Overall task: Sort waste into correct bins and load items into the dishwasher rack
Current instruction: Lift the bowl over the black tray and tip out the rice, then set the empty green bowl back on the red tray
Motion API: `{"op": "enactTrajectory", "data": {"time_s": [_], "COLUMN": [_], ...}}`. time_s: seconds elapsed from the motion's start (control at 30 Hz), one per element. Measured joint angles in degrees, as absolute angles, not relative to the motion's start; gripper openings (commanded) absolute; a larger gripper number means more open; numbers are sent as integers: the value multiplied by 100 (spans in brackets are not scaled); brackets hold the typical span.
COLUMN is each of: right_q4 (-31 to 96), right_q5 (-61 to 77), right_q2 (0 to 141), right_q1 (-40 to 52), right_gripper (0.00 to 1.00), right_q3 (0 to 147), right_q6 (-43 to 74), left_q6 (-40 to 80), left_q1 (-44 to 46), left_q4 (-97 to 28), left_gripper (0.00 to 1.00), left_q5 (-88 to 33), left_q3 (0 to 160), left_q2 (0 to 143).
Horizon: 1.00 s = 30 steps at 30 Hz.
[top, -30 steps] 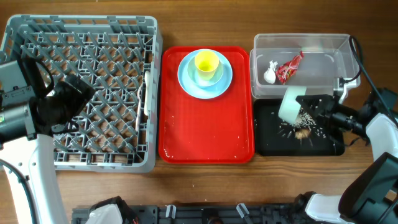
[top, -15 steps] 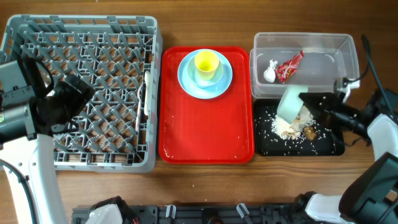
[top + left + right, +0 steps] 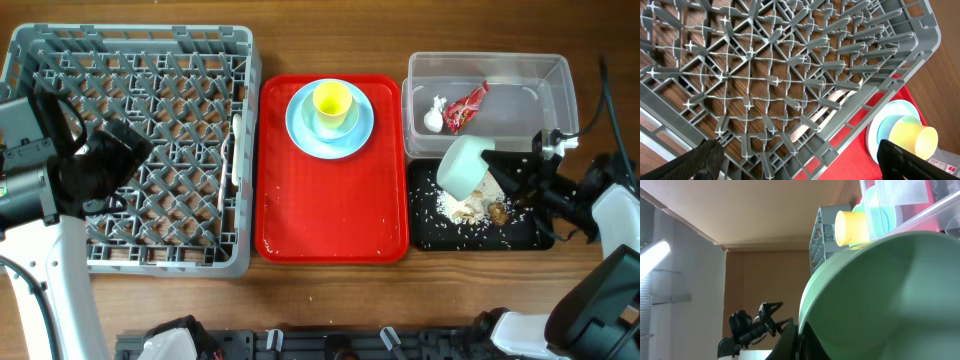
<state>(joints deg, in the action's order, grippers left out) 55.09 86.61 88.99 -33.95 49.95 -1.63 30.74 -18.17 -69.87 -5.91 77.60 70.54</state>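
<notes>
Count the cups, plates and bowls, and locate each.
4. The yellow cup stands in a pale green bowl on the blue plate, which sits on the red tray; the other pale green bowl is tilted over the black tray, held by the right end effector. None seems hidden.

Overhead looks straight down; close wrist views share yellow cup [image 3: 914,142] [image 3: 852,227].

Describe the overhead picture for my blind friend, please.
The right tool holds a pale green bowl tipped over the black tray, where rice scraps lie. A yellow cup sits in a second bowl on a blue plate on the red tray.
</notes>
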Motion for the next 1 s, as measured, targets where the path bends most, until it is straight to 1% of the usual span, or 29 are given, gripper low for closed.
{"op": "enactTrajectory", "data": {"time_s": [0.07, 0.17, 0.27, 0.3, 0.37, 0.4, 0.43, 0.47, 0.5, 0.57, 0.6, 0.63, 0.67, 0.77, 0.8, 0.83, 0.93, 0.97, 1.0], "right_q4": [5629, 5347, 4565, 4289, 4147, 4174, 4171, 4187, 4191, 4139, 4060, 3898, 3601, 3350, 3321, 3269, 3293, 3398, 3529], "right_q5": [8646, 7922, 6814, 6042, 4853, 3942, 3439, 2477, 1962, 1162, 939, 812, 683, 550, 523, 489, 475, 467, 456], "right_q2": [8866, 8276, 7332, 6818, 6311, 6156, 6141, 6239, 6388, 6810, 7393, 7684, 8381, 9113, 9146, 9150, 9157, 9150, 9054], "right_q1": [-3210, -2648, -1551, -823, 329, 1321, 1765, 2552, 3155, 3778, 4211, 4355, 4613, 4805, 4807, 4807, 4807, 4807, 4805], "right_gripper": [4, 4, 4, 5, 4, 4, 4, 4, 4, 4, 4, 4, 4, 5, 17, 24, 53, 70, 70], "right_q3": [4995, 5050, 5404, 5516, 5577, 5577, 5577, 5577, 5577, 5590, 5594, 5594, 5599, 5596, 5596, 5596, 5664, 5787, 5999], "right_q6": [-137, 110, 937, 1332, 1763, 1966, 2045, 2165, 2252, 2335, 2357, 2390, 2443, 2467, 2467, 2499, 2453, 2447, 2379], "left_q6": [3074, 3074, 3074, 3074, 3074, 3074, 3074, 3074, 3074, 3074, 3074, 3074, 3074, 3074, 3074, 3074, 3074, 3074, 3074], "left_q1": [-1817, -1817, -1817, -1817, -1817, -1817, -1817, -1817, -1817, -1822, -1824, -1824, -1824, -1824, -1824, -1824, -1824, -1824, -1824], "left_q4": [-6989, -6989, -6989, -6987, -6987, -6989, -6991, -6987, -6989, -6982, -6984, -6989, -6987, -6989, -6987, -6989, -6989, -6989, -6989], "left_gripper": [100, 100, 100, 100, 100, 100, 100, 100, 100, 100, 100, 100, 100, 100, 100, 100, 100, 100, 100], "left_q5": [-591, -591, -589, -589, -591, -593, -591, -591, -587, -591, -591, -591, -591, -591, -591, -589, -591, -591, -591], "left_q3": [7760, 7760, 7760, 7760, 7760, 7760, 7760, 7760, 7760, 7760, 7760, 7760, 7760, 7760, 7760, 7760, 7760, 7760, 7760], "left_q2": [7054, 7054, 7054, 7054, 7054, 7054, 7054, 7054, 7054, 7054, 7054, 7054, 7054, 7054, 7054, 7054, 7054, 7054, 7054]}}
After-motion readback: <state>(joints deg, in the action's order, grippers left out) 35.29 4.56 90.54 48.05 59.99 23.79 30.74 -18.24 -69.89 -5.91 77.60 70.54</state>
